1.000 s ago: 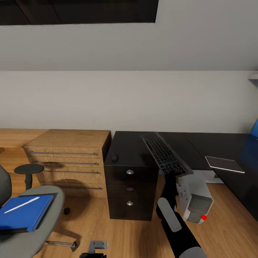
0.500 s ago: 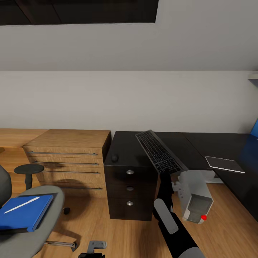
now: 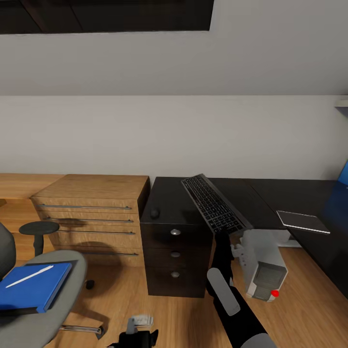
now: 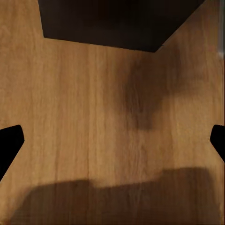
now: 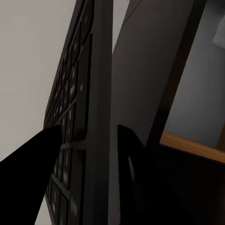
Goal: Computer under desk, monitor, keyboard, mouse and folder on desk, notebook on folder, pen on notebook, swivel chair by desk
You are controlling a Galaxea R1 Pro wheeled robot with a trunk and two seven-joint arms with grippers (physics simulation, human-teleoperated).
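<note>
Right gripper (image 5: 89,140) pinches the near edge of the keyboard (image 3: 212,204), one finger (image 5: 33,164) on the keys, the other behind; its tips are hidden under the board in the head view. The keyboard tilts over the desk (image 3: 169,198), its contact with the top unclear. Mouse (image 3: 154,212) lies left of the gripper. Left gripper (image 4: 112,140) spread wide above bare floor (image 4: 84,103), fingertips cut off.

The black desk (image 3: 251,193) bears the mouse (image 3: 154,212) and notebook (image 3: 302,221); the chair (image 3: 58,290) seat carries the folder (image 3: 31,286).
</note>
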